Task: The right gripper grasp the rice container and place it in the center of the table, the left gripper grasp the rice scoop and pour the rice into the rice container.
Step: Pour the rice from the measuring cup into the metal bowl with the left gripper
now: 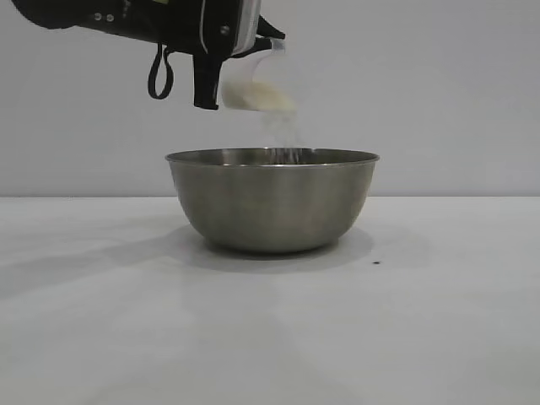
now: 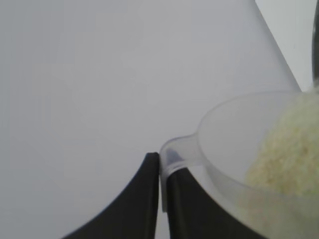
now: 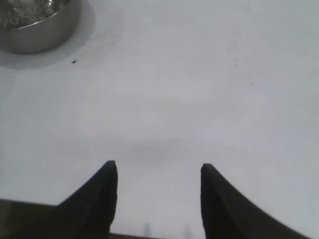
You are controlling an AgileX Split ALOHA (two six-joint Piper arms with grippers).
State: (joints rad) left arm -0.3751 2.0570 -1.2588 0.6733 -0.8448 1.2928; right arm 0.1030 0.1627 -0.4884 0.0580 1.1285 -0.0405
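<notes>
The rice container, a big steel bowl, stands upright in the middle of the table. Above its rim my left gripper holds the rice scoop tipped over, and rice streams from it into the bowl. In the left wrist view the left gripper is shut on the scoop's handle tab, with the clear rice scoop and its off-white rice beside the fingers. My right gripper hangs open over bare table, well away from the rice container, which has rice inside.
A tiny dark speck lies on the table just right of the bowl, and it also shows in the right wrist view as a speck. White table surface stretches on all sides of the bowl.
</notes>
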